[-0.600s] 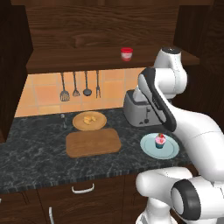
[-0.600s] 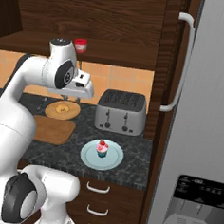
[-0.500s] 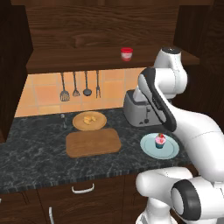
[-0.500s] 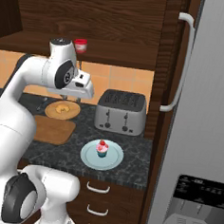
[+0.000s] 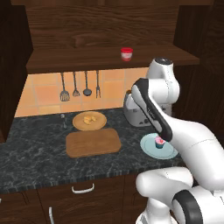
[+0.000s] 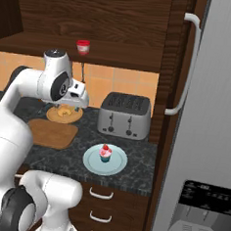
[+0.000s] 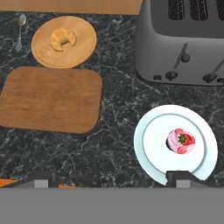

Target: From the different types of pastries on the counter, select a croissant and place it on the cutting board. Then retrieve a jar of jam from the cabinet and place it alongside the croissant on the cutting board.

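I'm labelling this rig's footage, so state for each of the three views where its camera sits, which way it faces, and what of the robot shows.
Left base view: behind-left of the arm, facing the counter and cabinet; white arm at lower right.
Right base view: behind-right, facing the toaster and fridge; arm at lower left.
Hand view: on the hand, looking down at the cutting board; gripper fingertips at the bottom.
All share the croissant and cupcake.

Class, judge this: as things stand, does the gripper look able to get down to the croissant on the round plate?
Probably yes: the croissant lies uncovered on the round wooden plate, with nothing above it; the gripper hangs high over the counter.
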Tool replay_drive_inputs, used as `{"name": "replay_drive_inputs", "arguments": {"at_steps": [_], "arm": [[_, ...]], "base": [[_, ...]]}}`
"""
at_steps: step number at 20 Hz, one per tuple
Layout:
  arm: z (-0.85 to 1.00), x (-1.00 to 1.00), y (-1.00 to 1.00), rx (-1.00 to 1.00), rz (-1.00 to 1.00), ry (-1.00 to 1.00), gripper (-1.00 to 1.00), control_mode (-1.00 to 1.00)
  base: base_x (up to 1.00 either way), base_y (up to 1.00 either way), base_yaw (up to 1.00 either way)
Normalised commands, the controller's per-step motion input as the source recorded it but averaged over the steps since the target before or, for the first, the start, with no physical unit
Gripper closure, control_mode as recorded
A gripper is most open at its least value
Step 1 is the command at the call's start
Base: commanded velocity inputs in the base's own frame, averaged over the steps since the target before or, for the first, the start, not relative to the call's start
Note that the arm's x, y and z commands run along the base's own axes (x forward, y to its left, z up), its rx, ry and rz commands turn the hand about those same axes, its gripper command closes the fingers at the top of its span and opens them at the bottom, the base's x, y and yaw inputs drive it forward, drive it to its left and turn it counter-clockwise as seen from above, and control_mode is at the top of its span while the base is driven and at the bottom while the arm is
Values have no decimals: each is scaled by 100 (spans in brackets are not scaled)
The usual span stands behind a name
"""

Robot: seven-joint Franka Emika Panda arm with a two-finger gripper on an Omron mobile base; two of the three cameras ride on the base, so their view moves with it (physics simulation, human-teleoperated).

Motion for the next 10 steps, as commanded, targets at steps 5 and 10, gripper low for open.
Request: {"name": "replay_drive_inputs", "arguments": {"at_steps": [5, 10], "arm": [[-20, 0, 88, 0, -16, -13, -100, -100], [-9, 13, 84, 0, -17, -7, -100, -100]], "base": [[0, 0, 0], [0, 0, 0]]}}
